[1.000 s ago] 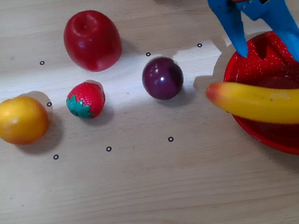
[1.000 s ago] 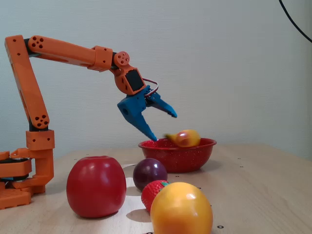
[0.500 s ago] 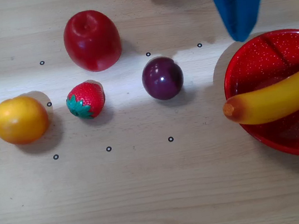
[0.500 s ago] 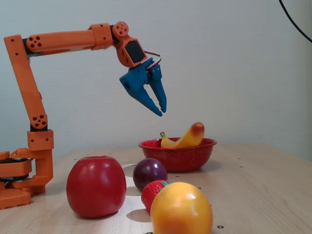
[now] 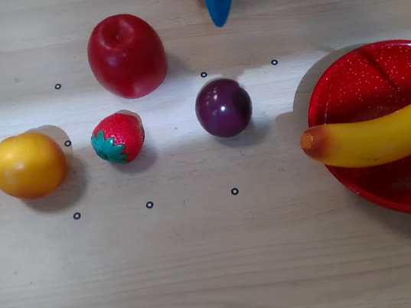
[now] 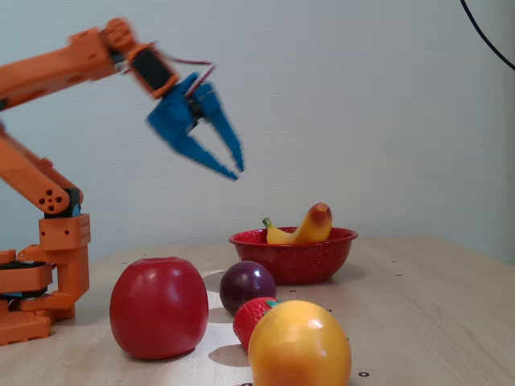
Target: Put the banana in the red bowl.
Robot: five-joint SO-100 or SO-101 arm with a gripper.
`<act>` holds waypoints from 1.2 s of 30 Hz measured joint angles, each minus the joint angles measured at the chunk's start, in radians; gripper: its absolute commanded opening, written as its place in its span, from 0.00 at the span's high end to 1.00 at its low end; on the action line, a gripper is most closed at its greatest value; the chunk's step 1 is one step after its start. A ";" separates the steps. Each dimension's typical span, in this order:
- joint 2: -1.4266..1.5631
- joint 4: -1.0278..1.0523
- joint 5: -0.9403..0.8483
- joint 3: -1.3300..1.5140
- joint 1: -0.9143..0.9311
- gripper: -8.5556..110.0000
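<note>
banana resting in the red bowl, gripper high and empty

the banana [image 5: 381, 139] lies across the red bowl [image 5: 349, 78] at the right edge of the tabletop [image 5: 207, 270] in the overhead view. its reddish blunt end pokes out over the bowl's left rim, above the wood, and its other end is cut off by the right edge of the picture. in the fixed view the banana [image 6: 302, 227] sits tilted in the bowl [image 6: 294, 256], blunt end up above the rim and stem end low. nothing else shows inside the bowl.

the right part of the bowl is also cut off in the overhead view. only one blue tip of the gripper [image 5: 218, 5] reaches in from the top edge there. in the fixed view the gripper [image 6: 233, 165] is blurred, high above the table and well apart from the bowl; its jaws look slightly parted with nothing between them.

left of the bowl a plum [image 5: 223, 107] sits near it, then a strawberry [image 5: 118, 137] and an orange [image 5: 27, 164] toward the left edge, with an apple [image 5: 126, 55] nearer the top edge. the front quarter of the tabletop is bare wood.
</note>
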 measured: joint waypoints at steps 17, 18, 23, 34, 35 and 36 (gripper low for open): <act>0.568 -0.327 0.051 0.799 -0.103 0.93; 0.586 -0.347 0.034 0.831 -0.103 0.93; 0.646 -0.477 -0.044 0.966 -0.103 0.93; 0.762 -0.436 -0.199 1.028 -0.103 0.93; 0.779 -0.393 -0.206 1.029 -0.103 0.93; 0.790 -0.354 -0.210 1.029 -0.103 0.93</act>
